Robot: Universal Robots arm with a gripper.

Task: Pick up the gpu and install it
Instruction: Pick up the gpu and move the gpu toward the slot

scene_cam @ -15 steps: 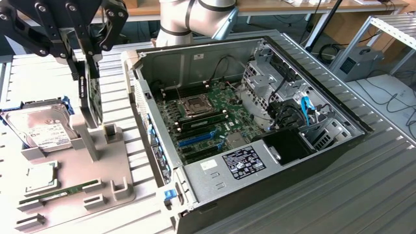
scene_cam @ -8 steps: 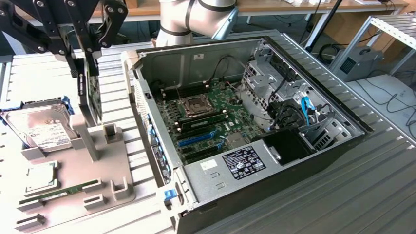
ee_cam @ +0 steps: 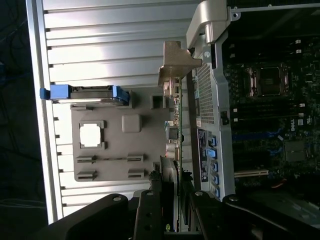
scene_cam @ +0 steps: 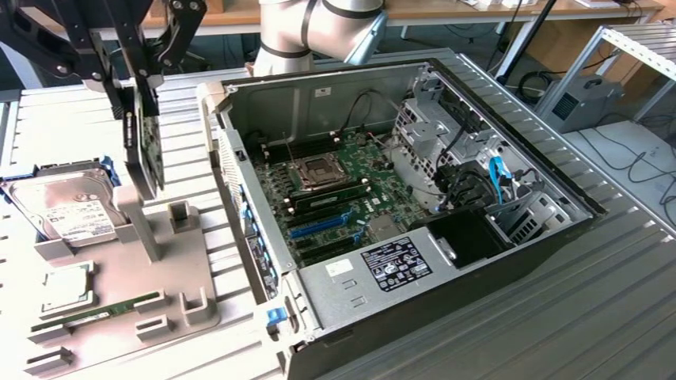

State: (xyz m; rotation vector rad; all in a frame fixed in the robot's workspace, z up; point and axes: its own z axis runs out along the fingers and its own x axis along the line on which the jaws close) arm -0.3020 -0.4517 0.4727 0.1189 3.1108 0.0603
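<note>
The gpu (scene_cam: 145, 150) (ee_cam: 176, 120) hangs upright on edge, its silver bracket pointing away from the pincer (scene_cam: 135, 77) (ee_cam: 172, 190), which is clenched on the card's upper part. It sits over the grey holder (scene_cam: 180, 269) – it does not touch it. Beside it is the hard drive (scene_cam: 69, 210), and on the exterior view's right the open computer case (scene_cam: 507, 261) lies on the table (scene_cam: 591, 317).

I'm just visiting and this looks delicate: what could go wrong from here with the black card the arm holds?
The gripper pinches the gpu only at its upper edge, so it might tilt or slip. Its lower end hangs well above the gray holder, clear of it. A wall of the computer case stands between card and motherboard, so the silver bracket might strike it.
</note>
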